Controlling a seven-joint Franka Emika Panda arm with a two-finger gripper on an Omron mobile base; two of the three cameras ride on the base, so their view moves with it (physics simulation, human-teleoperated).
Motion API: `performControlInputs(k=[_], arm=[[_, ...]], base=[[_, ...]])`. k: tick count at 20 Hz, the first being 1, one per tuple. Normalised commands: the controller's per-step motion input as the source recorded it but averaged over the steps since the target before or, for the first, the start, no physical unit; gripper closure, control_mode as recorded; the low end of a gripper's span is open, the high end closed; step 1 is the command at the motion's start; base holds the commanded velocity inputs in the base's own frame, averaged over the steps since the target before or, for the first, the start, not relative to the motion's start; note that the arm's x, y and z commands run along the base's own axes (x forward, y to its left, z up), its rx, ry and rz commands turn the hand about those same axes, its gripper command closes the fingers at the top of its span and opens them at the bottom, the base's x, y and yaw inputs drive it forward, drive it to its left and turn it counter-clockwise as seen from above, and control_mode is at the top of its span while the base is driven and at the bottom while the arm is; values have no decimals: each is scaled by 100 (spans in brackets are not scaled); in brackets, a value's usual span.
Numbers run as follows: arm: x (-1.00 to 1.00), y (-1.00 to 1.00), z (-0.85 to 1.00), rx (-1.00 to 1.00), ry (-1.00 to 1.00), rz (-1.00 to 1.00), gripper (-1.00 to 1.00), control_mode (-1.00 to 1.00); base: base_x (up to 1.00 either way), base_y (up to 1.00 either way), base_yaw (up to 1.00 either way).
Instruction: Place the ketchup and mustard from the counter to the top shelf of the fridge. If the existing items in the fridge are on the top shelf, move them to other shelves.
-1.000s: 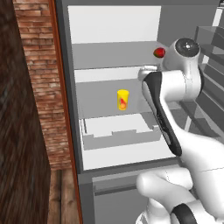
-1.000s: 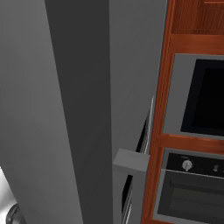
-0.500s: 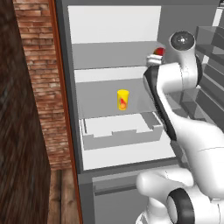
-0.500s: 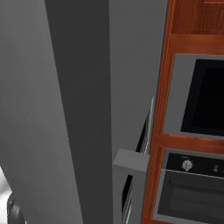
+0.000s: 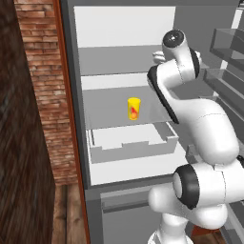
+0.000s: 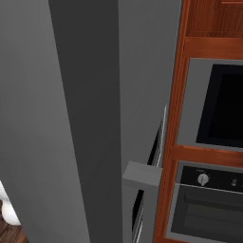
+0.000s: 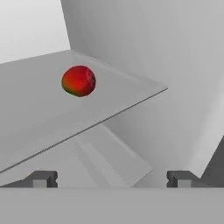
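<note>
On the top shelf: round red-green apple (image 7: 78, 81), apart from your gripper (image 7: 111, 178).
Gripper: jaws spread wide, empty.
Approach: centre on it, probably level, before closing.

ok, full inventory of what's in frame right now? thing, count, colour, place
fridge: 1, grey, open, ahead of the base
shelves: 2 seen, pale grey, inside the fridge
apple: 1, red with some green, on the shelf in the hand view, apart from the pincer
cup: 1, yellow with a red mark, upright on the lower shelf
drawer: 1, white, under the lower shelf
door bins: clear grey, on the fridge door at right
brick wall: 1, red-brown, left of the fridge
oven: 1, grey and black, in a wood cabinet, right base view
arm: 1, white, reaching up to the upper shelf
pincer: 1, dark tips, open, holding nothing
</note>
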Motion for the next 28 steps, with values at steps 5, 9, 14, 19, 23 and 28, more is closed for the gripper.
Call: performControlInputs(k=[5, 9, 14, 19, 23, 28], arm=[[80, -19, 2, 0, 2, -8, -100, -100], [49, -29, 0, 0, 10, 0, -100, -100], [44, -40, 0, 1, 14, 0, -100, -100], [39, -5, 0, 0, 6, 0, -100, -100], [42, 0, -7, 0, 0, 0, -100, -100], [46, -1, -21, 0, -1, 0, -100, -100]], base=[[0, 0, 0], [0, 0, 0], [0, 0, 0], [0, 0, 0], [0, 0, 0], [0, 0, 0]])
